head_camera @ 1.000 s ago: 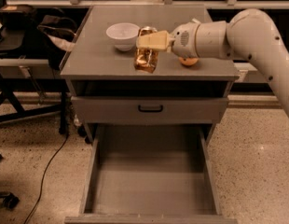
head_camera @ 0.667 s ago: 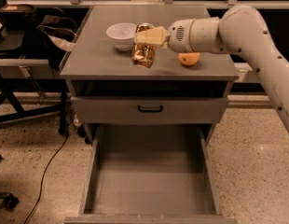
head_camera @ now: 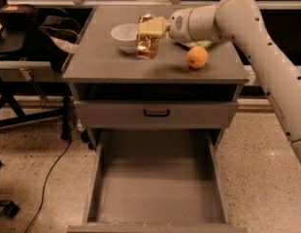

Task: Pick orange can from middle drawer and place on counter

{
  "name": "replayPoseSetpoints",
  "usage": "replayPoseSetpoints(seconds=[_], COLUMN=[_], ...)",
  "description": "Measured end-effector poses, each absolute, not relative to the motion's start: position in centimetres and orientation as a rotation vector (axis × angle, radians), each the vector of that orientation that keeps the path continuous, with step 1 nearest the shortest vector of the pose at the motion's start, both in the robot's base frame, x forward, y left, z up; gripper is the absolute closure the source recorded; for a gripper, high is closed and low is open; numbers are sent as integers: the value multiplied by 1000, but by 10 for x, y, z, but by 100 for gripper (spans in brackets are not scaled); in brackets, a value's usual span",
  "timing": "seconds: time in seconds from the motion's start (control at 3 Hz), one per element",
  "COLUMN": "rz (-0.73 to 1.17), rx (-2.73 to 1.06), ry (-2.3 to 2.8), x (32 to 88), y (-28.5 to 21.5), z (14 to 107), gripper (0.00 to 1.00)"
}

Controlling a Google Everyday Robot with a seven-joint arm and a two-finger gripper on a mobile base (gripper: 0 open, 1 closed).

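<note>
The orange can [head_camera: 147, 46] is shiny copper and dented. It stands upright at the back middle of the counter [head_camera: 107, 64], right beside a white bowl. My gripper [head_camera: 151, 27] reaches in from the right and is shut on the can's upper part. I cannot tell whether the can's base touches the counter or hangs just above it. The middle drawer [head_camera: 158, 193] is pulled out below, and its grey bottom is bare.
A white bowl [head_camera: 124, 36] sits left of the can. A round orange fruit [head_camera: 197, 57] lies on the counter's right side, with something green [head_camera: 201, 44] behind it. A drawer front with a black handle [head_camera: 157, 113] is closed. Office chairs [head_camera: 24, 33] and a floor cable [head_camera: 48, 178] are at left.
My arm has carried the can left and toward the back of the counter, close to the bowl. The orange fruit now shows fully, clear of the arm.
</note>
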State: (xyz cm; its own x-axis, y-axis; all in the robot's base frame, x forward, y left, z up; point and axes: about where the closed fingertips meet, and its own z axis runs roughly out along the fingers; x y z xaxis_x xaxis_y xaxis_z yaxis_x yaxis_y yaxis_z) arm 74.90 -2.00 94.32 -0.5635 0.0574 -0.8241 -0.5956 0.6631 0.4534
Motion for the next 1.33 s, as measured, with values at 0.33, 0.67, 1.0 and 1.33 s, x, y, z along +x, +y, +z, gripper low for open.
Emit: replayPoseSetpoints(seconds=[0.33, 0.67, 1.0, 1.33], rz=[889, 858, 858, 858], rx=[-373, -348, -348, -348], ry=[1994, 2004, 2004, 2004], x=[764, 773, 773, 773], y=[-20, -17, -17, -17], z=[945, 941, 941, 941], gripper=[100, 97, 74, 51])
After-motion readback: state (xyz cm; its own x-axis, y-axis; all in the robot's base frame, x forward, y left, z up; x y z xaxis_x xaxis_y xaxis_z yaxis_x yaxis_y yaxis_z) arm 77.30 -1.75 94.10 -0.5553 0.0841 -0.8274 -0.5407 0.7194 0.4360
